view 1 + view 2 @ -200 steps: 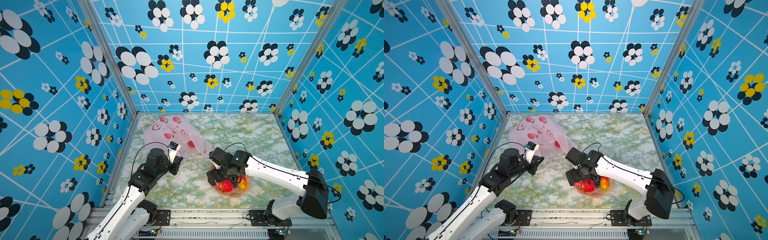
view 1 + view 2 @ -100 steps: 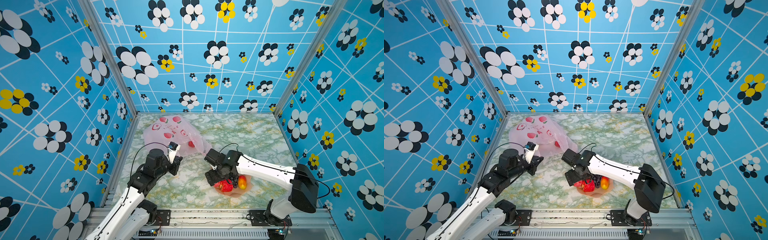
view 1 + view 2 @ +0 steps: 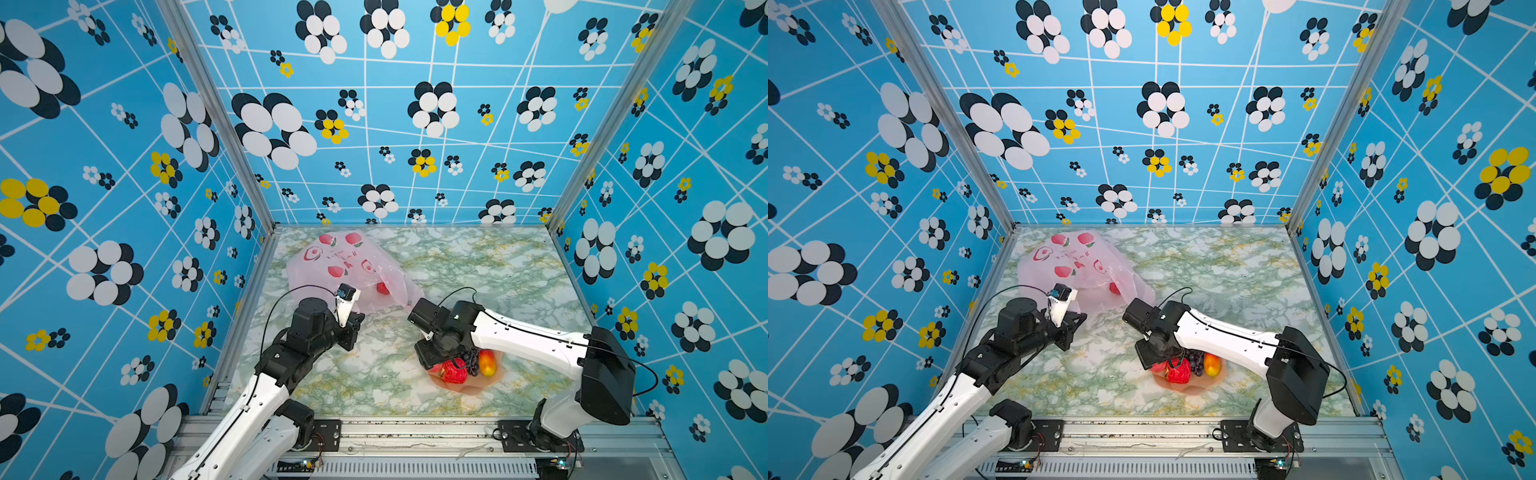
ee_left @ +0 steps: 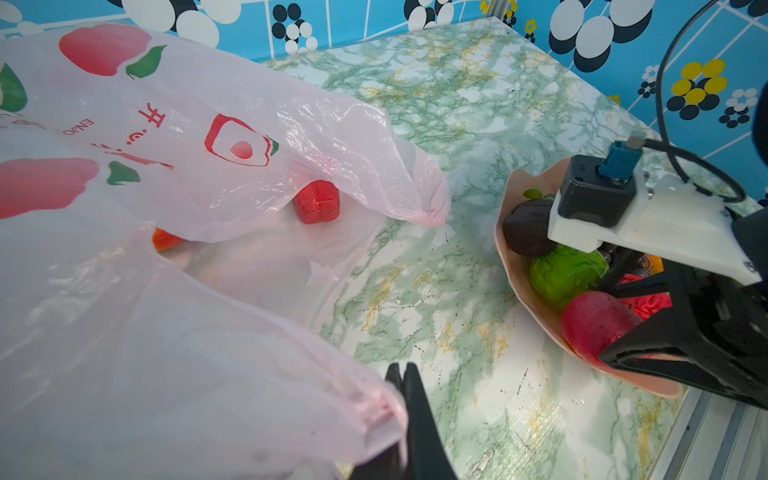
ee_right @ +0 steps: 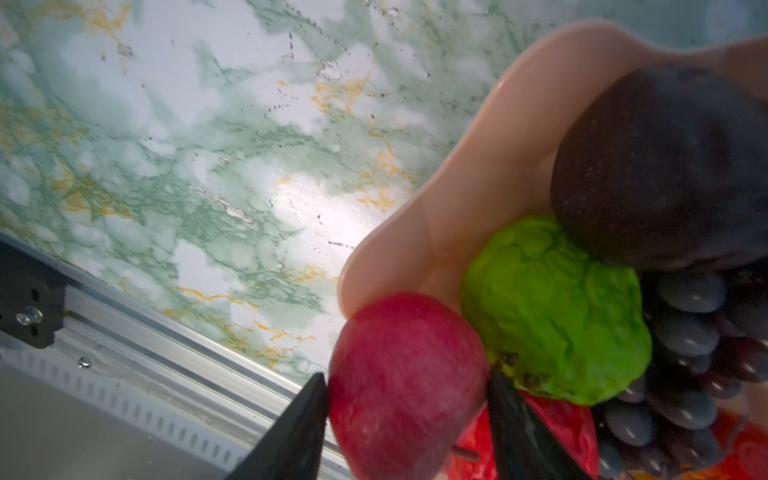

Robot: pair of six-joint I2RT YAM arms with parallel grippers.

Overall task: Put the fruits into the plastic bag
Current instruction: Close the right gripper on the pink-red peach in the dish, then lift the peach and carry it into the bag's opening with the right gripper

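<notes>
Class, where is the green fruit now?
Right wrist view: the green fruit sits in the right-side peach bowl, between the pink-red apple and the dark brown piece.

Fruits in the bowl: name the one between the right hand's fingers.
The pink-red apple, flanked by both fingers at the bowl's rim; the green fruit and grapes lie outside them.

Left tool (image 4: 402, 369) pinched tight; right tool (image 5: 407, 374), arm outstretched, in mid-width grip.

Pink plastic bag (image 4: 166, 174), its edge pinched by left gripper (image 4: 402, 376); strawberry (image 4: 316, 202) in its mouth. Peach bowl (image 4: 648, 380): dark brown piece (image 4: 525, 230), green fruit (image 4: 561, 272), apple (image 4: 590, 332) between right gripper (image 4: 611, 322) jaws.
</notes>
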